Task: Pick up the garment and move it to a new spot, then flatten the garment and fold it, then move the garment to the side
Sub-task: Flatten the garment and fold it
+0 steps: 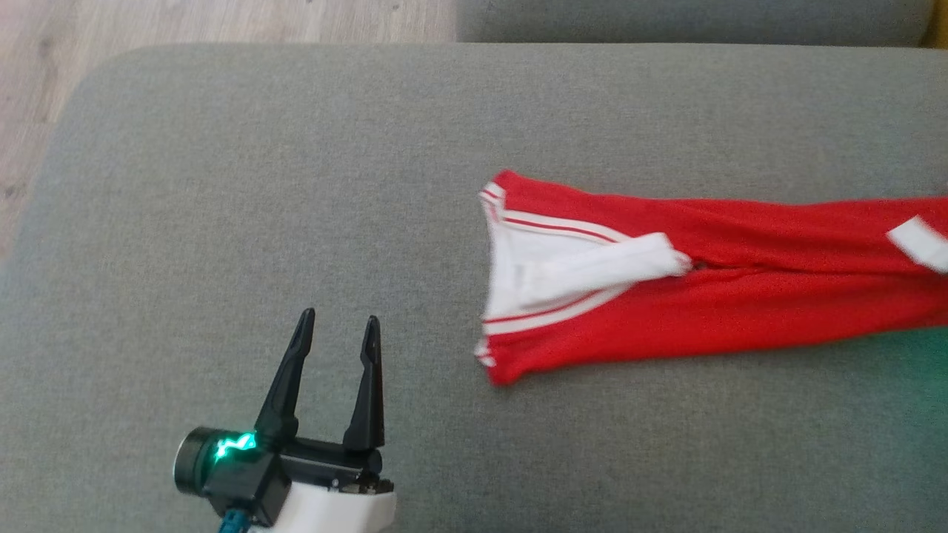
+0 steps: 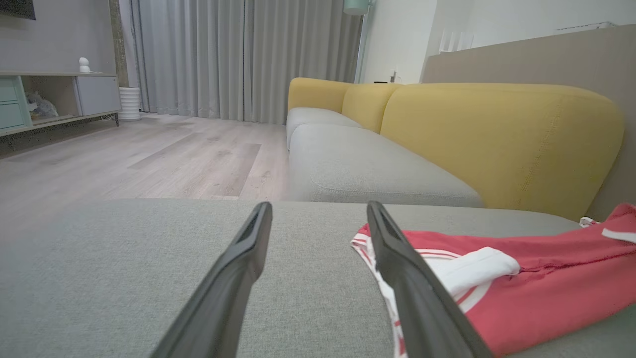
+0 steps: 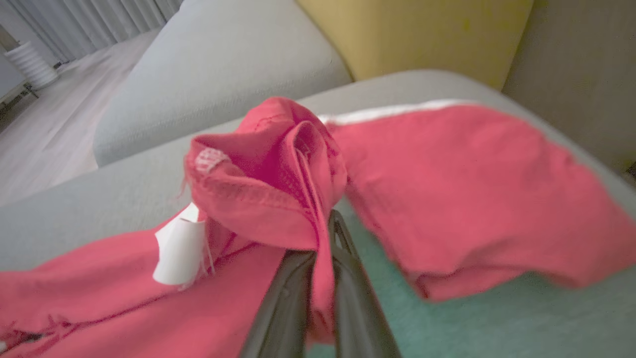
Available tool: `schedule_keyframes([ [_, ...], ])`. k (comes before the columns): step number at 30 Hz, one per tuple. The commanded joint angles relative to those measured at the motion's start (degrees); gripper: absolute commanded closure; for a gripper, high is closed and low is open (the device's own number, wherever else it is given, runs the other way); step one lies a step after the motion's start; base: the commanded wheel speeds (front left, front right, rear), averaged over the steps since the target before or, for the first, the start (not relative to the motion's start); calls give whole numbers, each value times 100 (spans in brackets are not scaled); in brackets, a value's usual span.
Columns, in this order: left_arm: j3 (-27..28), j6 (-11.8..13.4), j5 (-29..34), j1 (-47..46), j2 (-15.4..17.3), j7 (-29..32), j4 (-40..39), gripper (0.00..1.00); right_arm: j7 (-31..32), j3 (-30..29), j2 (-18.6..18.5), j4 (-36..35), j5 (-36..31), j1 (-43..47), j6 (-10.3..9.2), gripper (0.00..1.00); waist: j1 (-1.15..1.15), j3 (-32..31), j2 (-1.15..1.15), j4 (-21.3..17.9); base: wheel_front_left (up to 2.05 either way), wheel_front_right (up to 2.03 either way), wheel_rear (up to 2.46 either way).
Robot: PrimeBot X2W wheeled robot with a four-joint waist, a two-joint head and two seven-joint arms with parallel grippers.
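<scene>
Here the red garment (image 1: 740,311) lies stretched on the grey cushion (image 1: 222,185), with its white-trimmed end toward the middle and its other end past the right edge of the head view. The left claw (image 1: 339,320) has its fingers apart, near the trimmed end but not touching it. The right claw (image 3: 320,248) is clamped on a raised fold of the garment, beside a white label (image 3: 180,251).

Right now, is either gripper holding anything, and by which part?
The right gripper is shut on the red garment, pinching a bunched fold of fabric; the left gripper is open and empty.
</scene>
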Motion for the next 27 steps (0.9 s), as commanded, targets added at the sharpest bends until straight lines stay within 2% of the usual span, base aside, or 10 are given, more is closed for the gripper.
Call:
schedule_keyframes([
  [1, 236, -43, 58, -65, -57, -29, -152, 0, -44, -28, -317, -436, 86, -80, -4, 100, 0, -59, 0, -44, 0, 0, 0],
  [4, 250, -83, 83, -38, -69, -29, -122, 0, 117, -17, -260, -1034, 234, -132, -4, 100, 0, -113, 0, -67, 0, 0, 0],
  [5, 250, -83, 83, -38, -69, -29, -122, 0, 117, -17, -260, -1034, 234, -132, -4, 100, 0, -113, 0, -67, 0, 0, 0],
  [8, 249, -120, 106, -23, -77, -29, -94, 0, 361, 213, -26, -1833, 412, -104, -4, 100, 0, -157, 0, -64, 0, 0, 0],
  [12, 248, -170, 103, -27, -85, -29, -57, 0, 619, 664, 435, -2865, 410, 25, -4, 100, 0, -171, 0, -11, 0, 0, 0],
  [15, 235, -204, 100, -50, -88, -29, -29, 0, 759, 1134, 864, -3350, 288, 101, -4, 100, 0, -157, 0, 64, 0, 0, 0],
  [20, 194, -252, 103, -113, -92, -29, 19, 0, 791, 2002, 1621, -3339, 31, 62, -4, 100, 0, -98, 0, 235, 0, 0, 0],
  [24, 101, -239, 47, -182, -93, -29, 35, 0, 607, 2643, 1937, -2863, -236, -6, -4, 100, 0, -42, 0, 401, 0, 0, 0],
  [27, 59, -208, 5, -209, -94, -29, 50, 0, 365, 3014, 2021, -2446, -369, -57, -4, 100, 0, -26, 0, 496, 0, 0, 0],
])
